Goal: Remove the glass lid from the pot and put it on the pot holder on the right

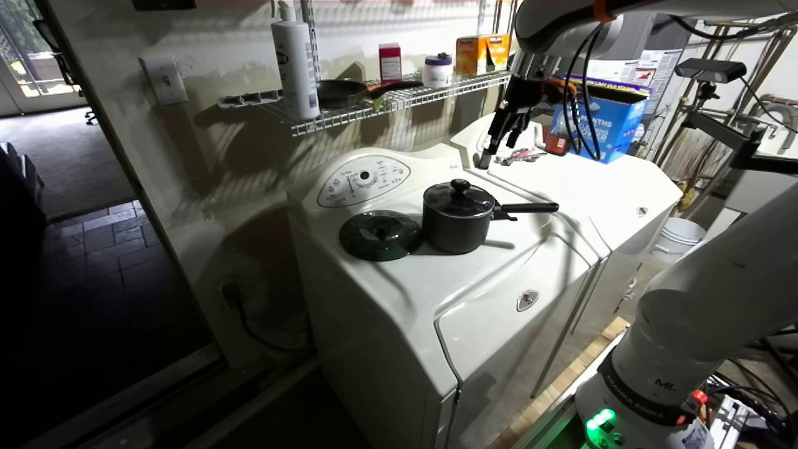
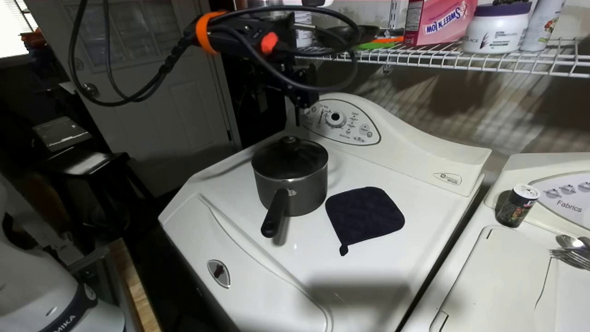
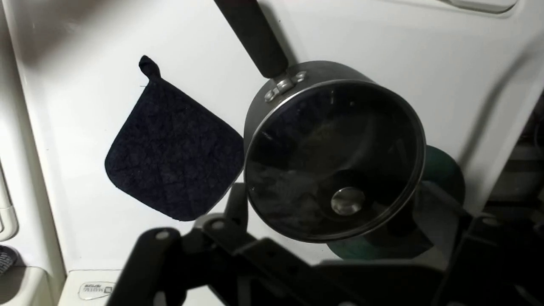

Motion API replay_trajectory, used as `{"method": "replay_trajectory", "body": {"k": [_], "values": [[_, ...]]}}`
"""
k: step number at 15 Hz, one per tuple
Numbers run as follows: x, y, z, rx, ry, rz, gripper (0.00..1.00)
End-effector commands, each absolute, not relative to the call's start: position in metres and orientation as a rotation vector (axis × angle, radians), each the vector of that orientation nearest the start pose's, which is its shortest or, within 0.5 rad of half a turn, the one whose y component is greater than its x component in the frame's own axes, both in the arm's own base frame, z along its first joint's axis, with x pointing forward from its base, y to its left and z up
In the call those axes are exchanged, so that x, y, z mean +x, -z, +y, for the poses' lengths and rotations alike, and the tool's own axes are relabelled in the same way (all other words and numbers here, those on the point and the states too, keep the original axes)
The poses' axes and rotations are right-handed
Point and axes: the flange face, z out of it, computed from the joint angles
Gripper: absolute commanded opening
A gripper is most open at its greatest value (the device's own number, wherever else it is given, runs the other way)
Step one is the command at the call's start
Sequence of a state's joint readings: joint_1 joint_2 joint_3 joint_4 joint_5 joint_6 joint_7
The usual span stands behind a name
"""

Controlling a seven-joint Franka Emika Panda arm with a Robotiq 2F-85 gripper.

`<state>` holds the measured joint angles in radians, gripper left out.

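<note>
Spread wide, the gripper hung over a white appliance, its two fingers well apart and pointing down; seen from the wrist, they showed dark and slightly blurred to either side of the glass lid, which was round and see-through with a knob at its centre; the lid sat on the pot, covering its opening; the pot, small, dark and straight-sided, stood upright on the appliance's top, its long black handle jutting toward the camera in an exterior view. Just beside the pot, to its right in that same view, lay the pot holder, a dark navy quilted square with rounded corners and a small loop at one of them; on the pot's opposite side lay a flat, dark green disc, near the control panel. On the wall above, a white wire shelf held, among other things, a pink box and a white jar with a purple cap; next to the appliance stood a second white appliance, with a dark canister, some metal cutlery and a blue box on its top.
</note>
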<state>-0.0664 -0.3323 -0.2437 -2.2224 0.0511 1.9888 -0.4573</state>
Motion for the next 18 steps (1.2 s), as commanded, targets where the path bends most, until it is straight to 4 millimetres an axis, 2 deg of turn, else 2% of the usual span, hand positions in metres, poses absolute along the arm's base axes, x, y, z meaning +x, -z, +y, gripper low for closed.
{"method": "replay_trajectory", "body": {"k": [1, 6, 11, 18], "values": [[0.439, -0.5, -0.128, -3.116, 0.19, -0.139, 1.0], [0.442, -0.478, -0.103, -3.154, 0.139, -0.133, 1.0], [0.452, -0.459, -0.082, -3.169, 0.17, -0.16, 1.0], [0.469, -0.437, -0.069, -3.169, 0.174, -0.249, 1.0]]}}
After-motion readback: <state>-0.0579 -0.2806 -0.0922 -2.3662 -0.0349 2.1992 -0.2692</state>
